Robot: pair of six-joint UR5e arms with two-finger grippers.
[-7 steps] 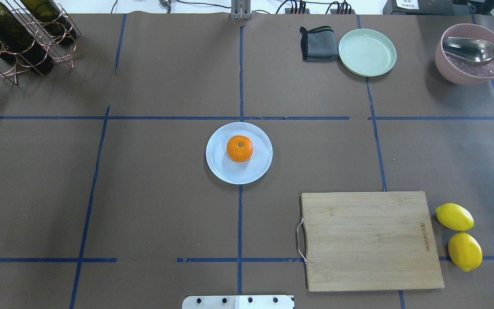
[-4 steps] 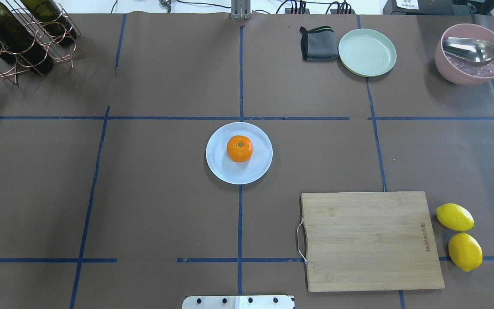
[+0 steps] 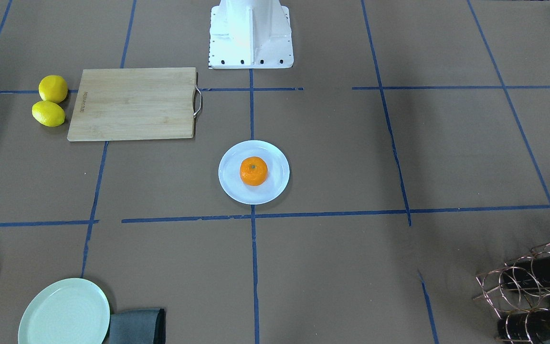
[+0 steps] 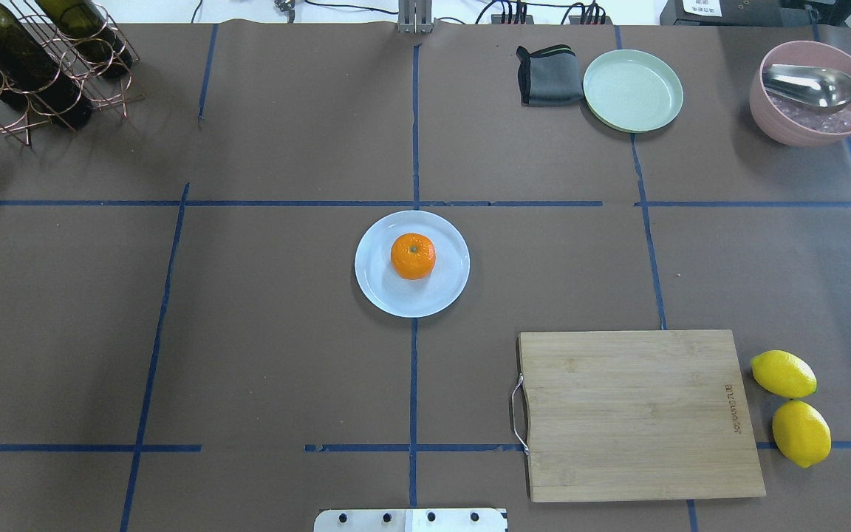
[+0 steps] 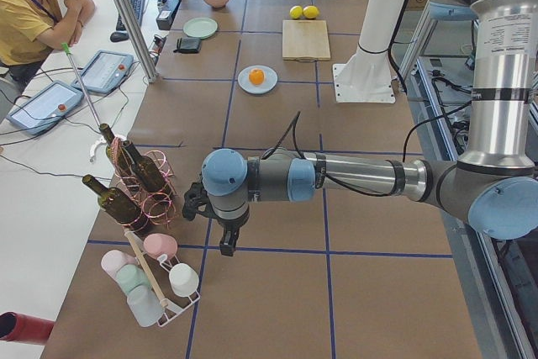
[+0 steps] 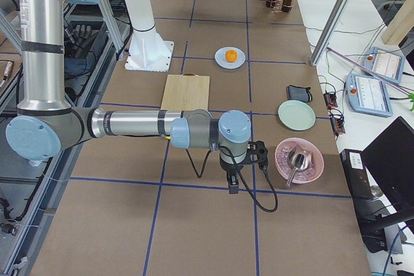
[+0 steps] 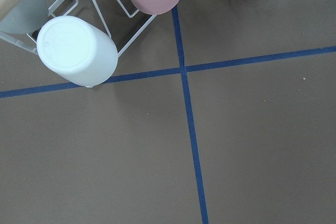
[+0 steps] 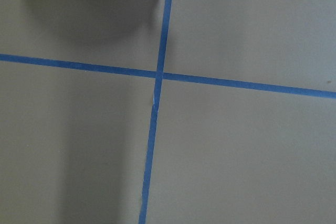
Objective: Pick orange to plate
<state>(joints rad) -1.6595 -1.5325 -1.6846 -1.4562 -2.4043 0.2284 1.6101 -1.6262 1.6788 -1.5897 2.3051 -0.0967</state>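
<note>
Far out over the table's left part, beyond the overhead view: left gripper point(image 5: 225, 244), pointing straight down over the brown paper-covered table point(image 4: 248, 355), near an upturned white plastic cup point(image 7: 77, 51). Forearm stretched out level, wrist turned downward. Seen only from the side, so cannot tell whether spread or closed.

At the table's centre, astride the blue tape line leading out from the robot's base: round pale bluish-white shallow plate point(image 4: 377, 288). Resting on it, close to its middle: small round bright-orange orange point(image 4: 413, 256), upright, green stem dot on top. Round all over, so no long axis to line up with. Well apart from both grippers, between the two, off to the right of the left one and to the left of the right one. Neither arm clearly nearer.

Out over the right part, near a round pink bowl point(image 4: 776, 124) with a metal spoon in it: right gripper point(image 6: 233, 185), likewise pointing down from a level forearm. Again shown from the side only; cannot tell whether spread or closed.

Judging by this layout, nothing left to carry.
</note>
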